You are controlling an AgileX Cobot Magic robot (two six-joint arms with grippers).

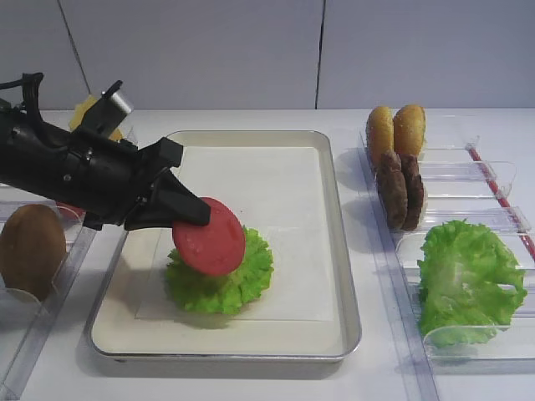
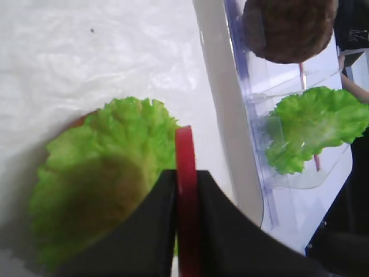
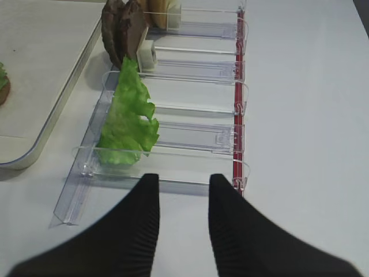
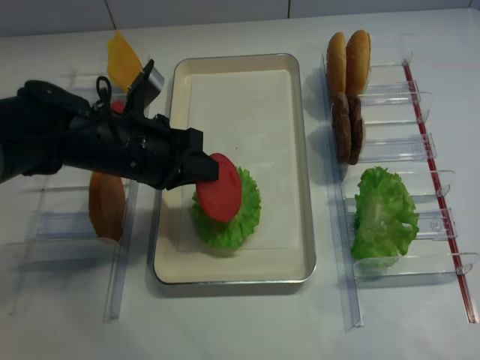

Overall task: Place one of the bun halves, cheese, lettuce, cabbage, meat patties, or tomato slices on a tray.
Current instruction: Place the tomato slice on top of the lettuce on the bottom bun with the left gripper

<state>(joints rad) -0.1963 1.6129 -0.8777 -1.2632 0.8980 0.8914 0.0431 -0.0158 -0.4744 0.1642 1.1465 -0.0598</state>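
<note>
At frame centre-left, the left claw [image 1: 194, 211] pinches a tomato slice [image 1: 211, 237] edge-on, over lettuce [image 1: 220, 271] on the tray [image 1: 328, 200].

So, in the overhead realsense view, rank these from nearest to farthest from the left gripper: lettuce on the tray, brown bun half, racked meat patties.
From the left gripper:
1. Lettuce on the tray, directly beneath.
2. Brown bun half, left rack.
3. Meat patties, right rack.

L gripper [image 1: 196, 215] clamped, R gripper [image 3: 183, 199] fingers apart
</note>
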